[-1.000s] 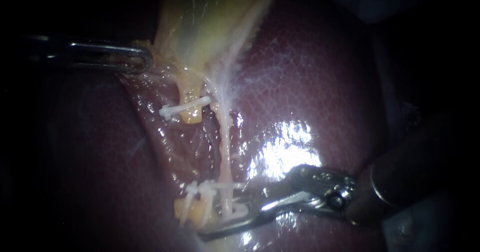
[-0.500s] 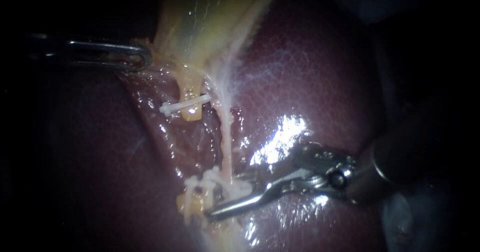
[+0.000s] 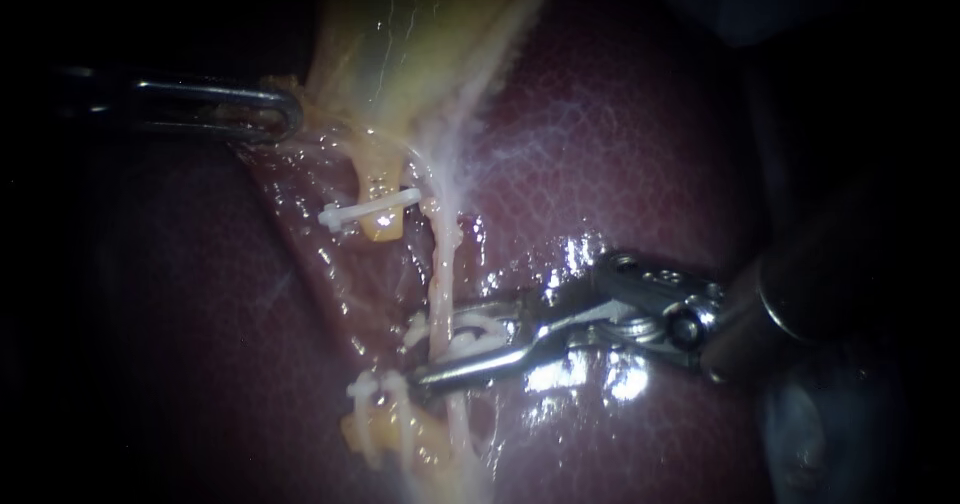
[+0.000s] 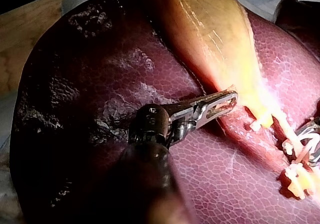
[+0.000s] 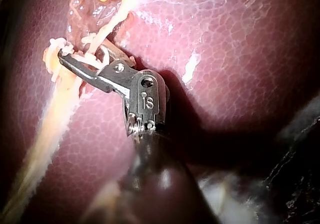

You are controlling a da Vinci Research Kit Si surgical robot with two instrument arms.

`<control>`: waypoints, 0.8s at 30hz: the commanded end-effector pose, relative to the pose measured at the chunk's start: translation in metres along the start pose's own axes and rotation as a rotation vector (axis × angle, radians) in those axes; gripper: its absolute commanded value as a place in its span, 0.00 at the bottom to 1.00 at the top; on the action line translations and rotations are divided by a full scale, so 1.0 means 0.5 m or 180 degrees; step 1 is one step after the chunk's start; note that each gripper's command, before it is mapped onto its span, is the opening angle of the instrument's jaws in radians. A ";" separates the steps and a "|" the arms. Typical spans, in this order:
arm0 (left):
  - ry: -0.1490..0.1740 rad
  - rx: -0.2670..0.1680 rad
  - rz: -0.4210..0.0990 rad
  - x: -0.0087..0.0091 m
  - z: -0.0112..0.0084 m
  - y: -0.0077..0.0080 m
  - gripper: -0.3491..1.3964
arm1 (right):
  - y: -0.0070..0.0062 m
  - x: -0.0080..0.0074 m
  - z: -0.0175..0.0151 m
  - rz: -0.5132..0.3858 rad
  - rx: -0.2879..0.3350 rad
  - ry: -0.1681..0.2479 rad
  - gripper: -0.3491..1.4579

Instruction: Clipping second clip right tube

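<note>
The right tube (image 3: 443,264) is a pale strand running down over the liver (image 3: 620,164). My right instrument (image 3: 455,344) comes in from the right; its jaws straddle this tube and hold a white clip (image 3: 472,338) around it, just above the white clips (image 3: 368,396) on the yellow stump. The right wrist view shows the same jaws (image 5: 75,58) across the tube (image 5: 55,114). To the left, a short yellow tube stump carries one white clip (image 3: 368,209). My left instrument (image 3: 285,114) is shut on the edge of the gallbladder (image 3: 400,34), also visible from the left wrist (image 4: 227,99).
Dark red liver (image 4: 100,83) fills the surroundings, with wet glare beside the right instrument's hinge (image 3: 685,324). The yellow gallbladder (image 4: 215,33) stretches away beyond the left jaws. A wooden surface (image 4: 20,38) shows past the liver's edge.
My right instrument has moved up along the right tube, away from the lower clips, and its jaws have narrowed around the white clip. The left instrument has stayed put.
</note>
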 end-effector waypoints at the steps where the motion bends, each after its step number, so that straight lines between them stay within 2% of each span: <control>1: 0.0000 0.0000 0.0001 0.0000 0.0000 0.0000 0.00 | -0.0004 -0.0001 0.0001 0.0003 0.0041 0.0029 0.47; 4: 0.0000 0.0000 0.0001 0.0000 0.0000 0.0000 0.00 | -0.0014 0.0000 0.0004 0.0028 0.0153 0.0072 0.47; 7: 0.0000 0.0000 0.0001 0.0001 0.0000 0.0000 0.00 | -0.0026 0.0008 0.0002 0.0053 0.0261 0.0022 0.47; 15: 0.0000 0.0001 0.0001 0.0001 -0.0001 0.0000 0.00 | -0.0033 0.0033 -0.0013 0.0080 0.0278 0.0026 0.47; 24: 0.0000 0.0001 0.0001 0.0001 -0.0001 0.0000 0.00 | -0.0032 0.0041 -0.0016 0.0087 0.0279 0.0030 0.47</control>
